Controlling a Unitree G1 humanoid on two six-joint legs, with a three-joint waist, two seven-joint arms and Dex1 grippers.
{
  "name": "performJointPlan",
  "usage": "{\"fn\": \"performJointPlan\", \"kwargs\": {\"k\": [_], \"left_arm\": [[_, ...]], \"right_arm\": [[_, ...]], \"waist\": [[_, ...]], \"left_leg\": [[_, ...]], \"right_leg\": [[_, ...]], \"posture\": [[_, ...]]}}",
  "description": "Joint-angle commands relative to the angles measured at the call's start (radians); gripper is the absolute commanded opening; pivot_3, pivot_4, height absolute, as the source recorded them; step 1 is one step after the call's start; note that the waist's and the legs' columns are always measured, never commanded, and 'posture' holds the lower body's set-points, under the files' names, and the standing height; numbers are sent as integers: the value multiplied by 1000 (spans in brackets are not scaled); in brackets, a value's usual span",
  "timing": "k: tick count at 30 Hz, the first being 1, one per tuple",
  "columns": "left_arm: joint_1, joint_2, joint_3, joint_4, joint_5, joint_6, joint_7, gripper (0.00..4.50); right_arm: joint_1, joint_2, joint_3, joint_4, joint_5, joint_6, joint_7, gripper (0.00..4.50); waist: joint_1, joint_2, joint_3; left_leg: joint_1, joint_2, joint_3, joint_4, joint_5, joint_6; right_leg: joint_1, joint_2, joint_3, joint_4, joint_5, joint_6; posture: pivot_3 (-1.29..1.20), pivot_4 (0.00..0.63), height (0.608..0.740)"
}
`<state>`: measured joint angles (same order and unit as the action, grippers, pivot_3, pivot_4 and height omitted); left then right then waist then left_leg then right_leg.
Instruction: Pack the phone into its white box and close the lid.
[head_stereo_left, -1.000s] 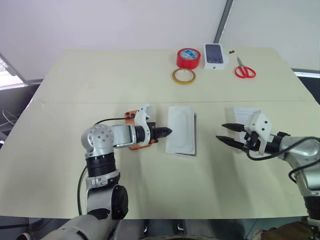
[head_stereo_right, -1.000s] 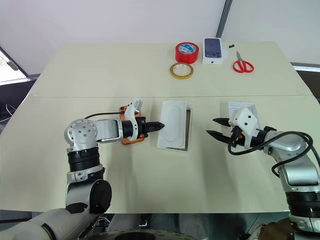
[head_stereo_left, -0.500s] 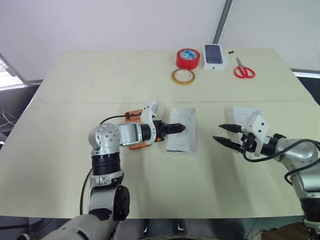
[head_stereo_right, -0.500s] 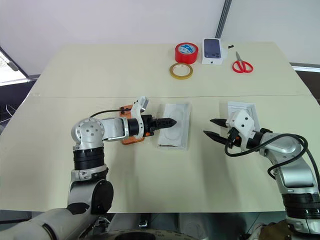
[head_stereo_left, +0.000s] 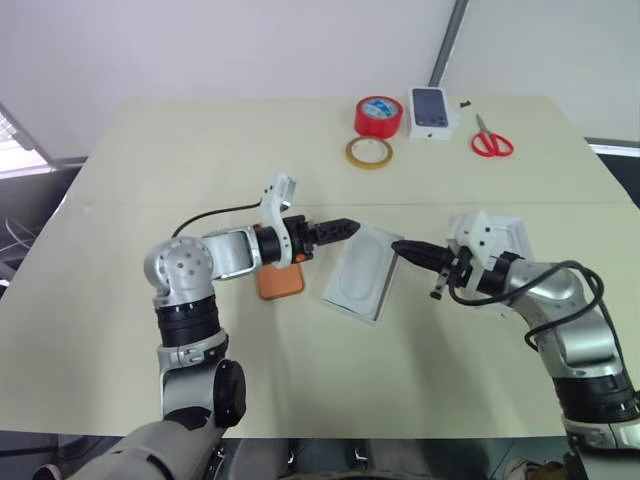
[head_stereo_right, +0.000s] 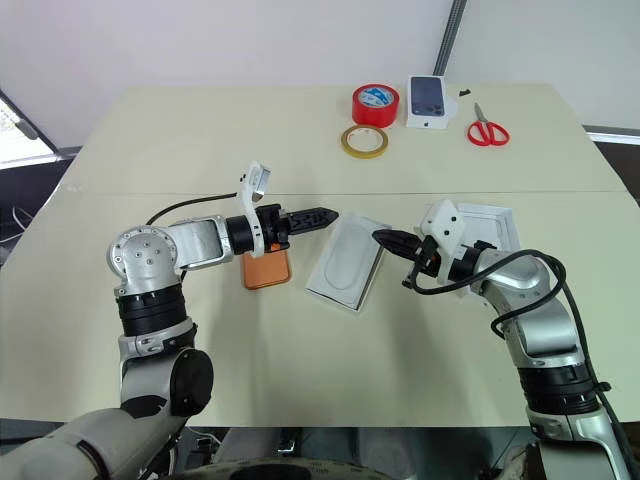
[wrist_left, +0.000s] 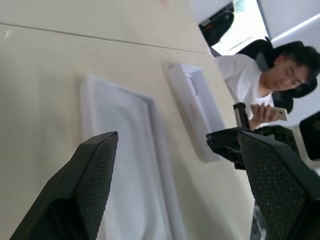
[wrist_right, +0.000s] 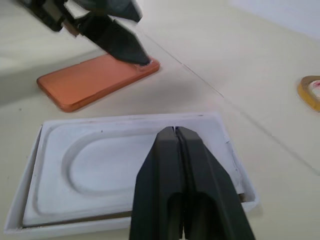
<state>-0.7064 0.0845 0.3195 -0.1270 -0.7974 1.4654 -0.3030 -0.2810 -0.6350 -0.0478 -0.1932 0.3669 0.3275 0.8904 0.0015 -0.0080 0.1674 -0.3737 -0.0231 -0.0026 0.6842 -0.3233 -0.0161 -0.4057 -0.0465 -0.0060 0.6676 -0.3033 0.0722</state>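
The white box (head_stereo_right: 342, 264) lay near the middle of the counter (head_stereo_right: 300, 140), skewed, with a flat white insert with an oval outline (wrist_right: 125, 165) seated in it over the brownish floor. The phone (head_stereo_right: 265, 268) lay back up just beside the box, on the robot's left of it. The lid (head_stereo_right: 488, 228) sat on the far side of the box from the phone, partly behind the right arm.

The left claw (head_stereo_right: 322, 214) hovered above the gap between phone and box, its fingers spread wide and holding nothing. The right claw (head_stereo_right: 388, 240) had its fingers pressed together, empty, its tip at the box's edge nearest the lid.

The step in hand looked like picking up the phone so it could go in. To do it well, the closed right tip would best hold the tray's rim down lightly while the left claw took only the phone, lifting it straight so the light tray did not slide.
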Motion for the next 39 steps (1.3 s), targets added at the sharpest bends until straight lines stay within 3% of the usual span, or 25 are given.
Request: {"fn": "performJointPlan", "kwargs": {"k": [1,5,7,11,14,29,39], "left_arm": [[46,155,-123,-80,97,-256,-145,3995],[158,340,-273,-53,263,-635,-355,3995],[177,364,-238,-6,239,-680,-406,3995],[253,479,-311,52,386,-944,-540,3995],[262,470,-327,92,431,-1013,-513,3995],[249,390,-329,78,417,-1002,-476,3995],[227,366,-325,91,413,-994,-456,3995]], "right_arm": [[-39,43,51,-42,-16,25,-44,42],[-79,87,198,-11,-193,27,-146,42],[-94,112,248,-15,-237,55,-174,42],[-150,156,342,-9,-335,210,-249,42],[-168,103,443,-20,-426,265,-217,42],[-200,-128,489,-140,-428,405,27,42],[-242,-18,440,-127,-406,355,-17,42]], "waist": [[-13,0,0],[-20,2,-1],[-12,2,-1],[-13,1,-1],[-7,1,-1],[-10,-1,-2],[-14,-1,-2]], "left_leg": [[0,0,0,-1,0,-1],[2,1,0,-2,2,-3],[1,1,0,-2,2,-3],[-2,1,-1,0,1,-1],[-2,1,-1,-1,0,1],[-1,1,-1,0,-4,8],[-2,0,-1,0,-3,6]], "right_leg": [[0,0,0,0,0,0],[-1,1,0,1,1,-2],[-1,1,0,1,1,-2],[-2,0,0,-1,1,-2],[-2,0,0,-2,1,-2],[-1,-1,0,-2,1,-2],[-2,-1,0,-2,1,-2]], "posture": [[0,150,740],[0,150,740],[0,150,740],[0,150,740],[0,150,740],[0,150,740],[0,150,740]]}}
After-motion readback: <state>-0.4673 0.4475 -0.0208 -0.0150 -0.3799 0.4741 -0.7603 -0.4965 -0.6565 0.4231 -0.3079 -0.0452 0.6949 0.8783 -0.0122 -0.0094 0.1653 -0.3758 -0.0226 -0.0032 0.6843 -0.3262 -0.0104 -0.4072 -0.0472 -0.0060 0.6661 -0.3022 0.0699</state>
